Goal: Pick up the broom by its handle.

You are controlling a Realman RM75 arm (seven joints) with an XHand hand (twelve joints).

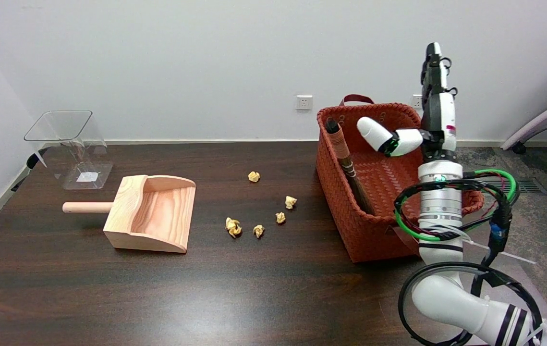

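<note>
Five crumpled paper balls (pixel 259 211) scattered mid-table, loose arc, none touching. Wooden dustpan (pixel 151 213) at 9 o'clock of them, mouth facing the balls, round peg handle sticking out toward 9. Clear plastic bin (pixel 72 146) at 11 o'clock of the dustpan, near the table's far-left corner. Broom (pixel 347 166) lies inside the orange woven basket (pixel 350 226), leaning along its left wall, handle end up at the far-left corner at 12. Right hand (pixel 410 132) hovers over the basket interior, at 3 o'clock of the handle, apart from it. Fingers spread wide, holding nothing: thumb juts toward 9, other fingers point straight up. Basket wall and rim sit between the table side and the broom. Cable loops hang round the forearm over the basket's near-right corner. Dark wood tabletop (pixel 158 298), glossy. White wall behind, two sockets (pixel 304 102). Carpet and chair base at right.
</note>
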